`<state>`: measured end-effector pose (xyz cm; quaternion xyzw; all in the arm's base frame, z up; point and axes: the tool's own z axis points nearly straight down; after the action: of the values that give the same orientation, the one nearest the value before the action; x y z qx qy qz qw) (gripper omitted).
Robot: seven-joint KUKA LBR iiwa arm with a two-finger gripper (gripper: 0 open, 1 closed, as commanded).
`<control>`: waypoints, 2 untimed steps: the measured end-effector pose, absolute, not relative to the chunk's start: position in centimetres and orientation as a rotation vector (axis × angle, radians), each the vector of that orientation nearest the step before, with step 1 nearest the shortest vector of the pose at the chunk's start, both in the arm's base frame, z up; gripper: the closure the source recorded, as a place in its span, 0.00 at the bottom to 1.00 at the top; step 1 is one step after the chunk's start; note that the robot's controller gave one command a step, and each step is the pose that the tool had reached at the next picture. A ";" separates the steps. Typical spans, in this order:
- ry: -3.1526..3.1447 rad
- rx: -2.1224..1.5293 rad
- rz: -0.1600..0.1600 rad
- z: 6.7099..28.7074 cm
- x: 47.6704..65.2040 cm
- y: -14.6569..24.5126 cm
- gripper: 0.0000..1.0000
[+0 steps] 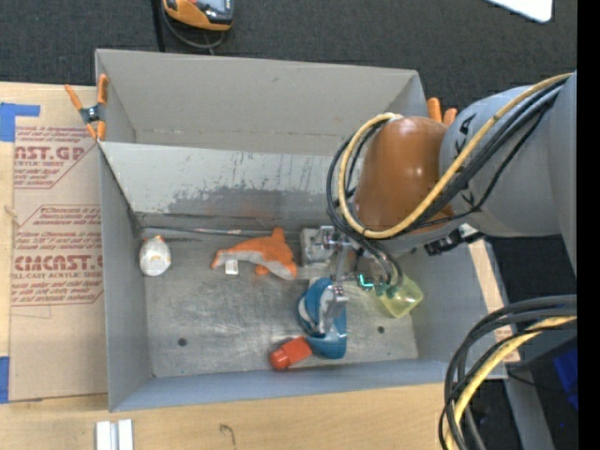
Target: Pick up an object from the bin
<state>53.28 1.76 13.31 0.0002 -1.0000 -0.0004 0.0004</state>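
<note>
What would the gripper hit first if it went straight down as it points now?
Probably the blue rounded object near the front wall of the bin; the gripper is directly over it. Depth is unclear, so it may already touch.

Rounded item (155,256) is located far left on the floor of the bin (206,317), fish-shaped toy (258,254) at centre; ring (326,345) is seen front-right, plug (291,352) touching its left, cup (401,298) to its right.
</note>
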 end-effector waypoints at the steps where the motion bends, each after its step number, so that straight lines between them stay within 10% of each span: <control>1: -3.142 0.000 -0.001 13.4 53.3 1.8 0.00; 2: -3.095 0.250 -0.023 9.8 53.9 0.0 0.00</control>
<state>53.89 -0.04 9.76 0.0804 -0.9966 -0.0075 0.0182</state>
